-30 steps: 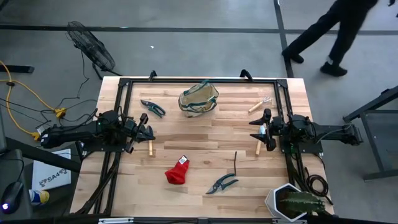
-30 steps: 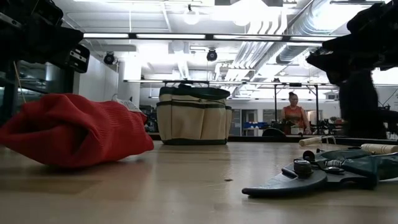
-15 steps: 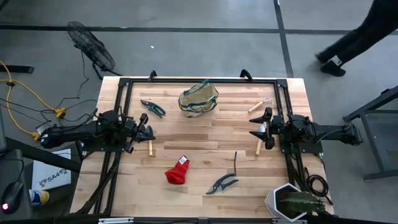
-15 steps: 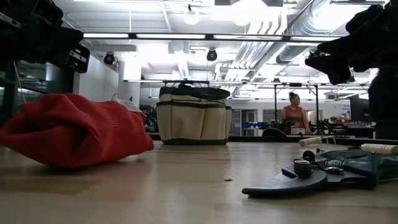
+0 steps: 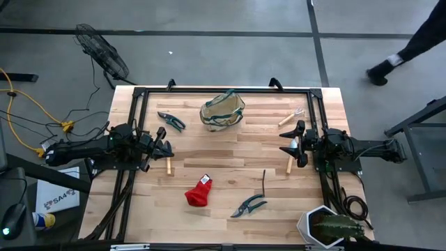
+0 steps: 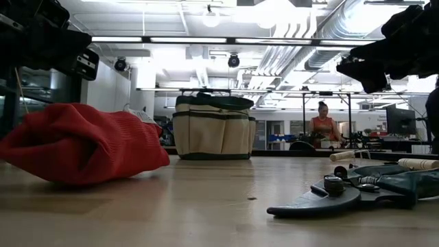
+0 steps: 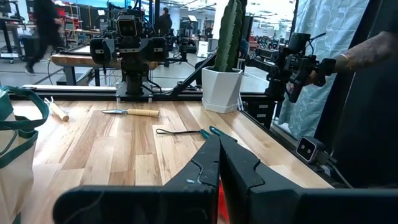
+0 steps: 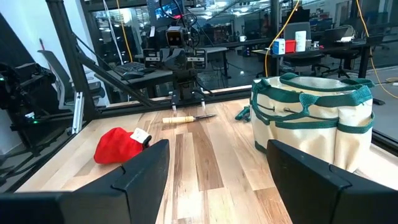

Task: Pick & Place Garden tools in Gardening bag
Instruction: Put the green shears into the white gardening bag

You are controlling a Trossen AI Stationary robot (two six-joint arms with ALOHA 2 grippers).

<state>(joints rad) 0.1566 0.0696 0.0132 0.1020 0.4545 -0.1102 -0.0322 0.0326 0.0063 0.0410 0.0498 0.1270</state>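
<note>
The tan canvas gardening bag (image 5: pixel 223 111) with green trim stands upright on its base at the table's far middle. It also shows in the low view (image 6: pixel 212 127) and the right wrist view (image 8: pixel 311 118). One pair of pruning shears (image 5: pixel 171 120) lies left of the bag. A second pair (image 5: pixel 249 206) lies near the front edge, beside its thin dark strap (image 5: pixel 264 183) and the red fabric piece (image 5: pixel 198 192). A wooden-handled fork (image 5: pixel 291 117) lies at the far right. My left gripper (image 5: pixel 169 149) is shut and empty (image 7: pixel 219 162). My right gripper (image 5: pixel 283 146) is open and empty (image 8: pixel 217 180).
One wooden-handled tool (image 5: pixel 168 166) lies just in front of my left gripper, and another (image 5: pixel 288 165) lies in front of my right gripper. A green plant in a white hexagonal pot (image 5: pixel 327 226) stands at the near right corner. A black frame (image 5: pixel 223 89) runs round the table.
Neither arm has moved and no tool has moved. A person beyond the table's far right corner has walked on toward the right.
</note>
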